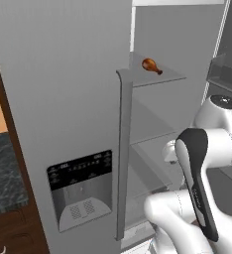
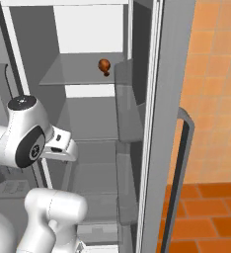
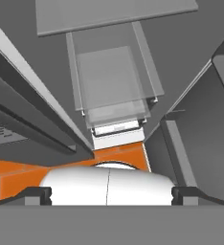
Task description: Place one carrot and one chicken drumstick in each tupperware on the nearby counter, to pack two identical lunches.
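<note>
Drumstick: we see one chicken drumstick lying on the top glass shelf of the open fridge, at about 1 o'clock in the left base view and 12 o'clock in the right base view.
Hand: its two dark fingertips stand wide apart at the bottom of the hand view, with nothing between them; the hand looks down past lower shelves toward the orange floor.
Risk, reach: we judge the hand is well below the drumstick and aimed away, so raising it could knock the arm against a shelf edge.
Risk, door: the fridge door stands close by and may catch the elbow.
Left base view adds: the ice dispenser and a strip of the black table at 9 o'clock.
Right base view adds: the orange tiled wall.
Unseen: carrots and tupperware.
</note>
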You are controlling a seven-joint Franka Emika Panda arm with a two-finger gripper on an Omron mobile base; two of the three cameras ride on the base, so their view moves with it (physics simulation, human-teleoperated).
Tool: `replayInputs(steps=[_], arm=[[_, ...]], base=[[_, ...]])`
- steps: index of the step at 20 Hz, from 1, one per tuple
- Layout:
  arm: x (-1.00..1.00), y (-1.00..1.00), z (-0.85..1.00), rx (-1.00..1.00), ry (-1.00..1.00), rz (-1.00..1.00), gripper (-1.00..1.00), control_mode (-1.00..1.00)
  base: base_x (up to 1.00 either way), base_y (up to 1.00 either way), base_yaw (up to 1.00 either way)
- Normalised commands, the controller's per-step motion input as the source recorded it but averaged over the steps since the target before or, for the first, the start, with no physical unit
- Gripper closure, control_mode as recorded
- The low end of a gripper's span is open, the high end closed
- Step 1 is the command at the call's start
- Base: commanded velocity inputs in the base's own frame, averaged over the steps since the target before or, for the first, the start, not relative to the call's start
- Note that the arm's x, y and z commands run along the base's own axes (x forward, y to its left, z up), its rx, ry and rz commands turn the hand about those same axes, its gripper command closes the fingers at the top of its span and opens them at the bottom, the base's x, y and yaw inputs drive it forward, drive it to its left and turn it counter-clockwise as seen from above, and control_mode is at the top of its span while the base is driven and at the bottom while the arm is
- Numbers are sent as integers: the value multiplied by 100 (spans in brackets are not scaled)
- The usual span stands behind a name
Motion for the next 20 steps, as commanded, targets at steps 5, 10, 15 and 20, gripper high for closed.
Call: replayInputs(steps=[5, 10, 15, 20], arm=[[0, 0, 0, 0, 0, 0, -100, 100], [0, 0, 0, 0, 0, 0, -100, 100], [0, 8, 35, -12, -34, 13, -100, -100], [16, 1, 70, -18, -49, 10, -100, -100]], base=[[7, -19, -17], [0, 0, 0], [0, 1, 2], [0, 0, 0]])
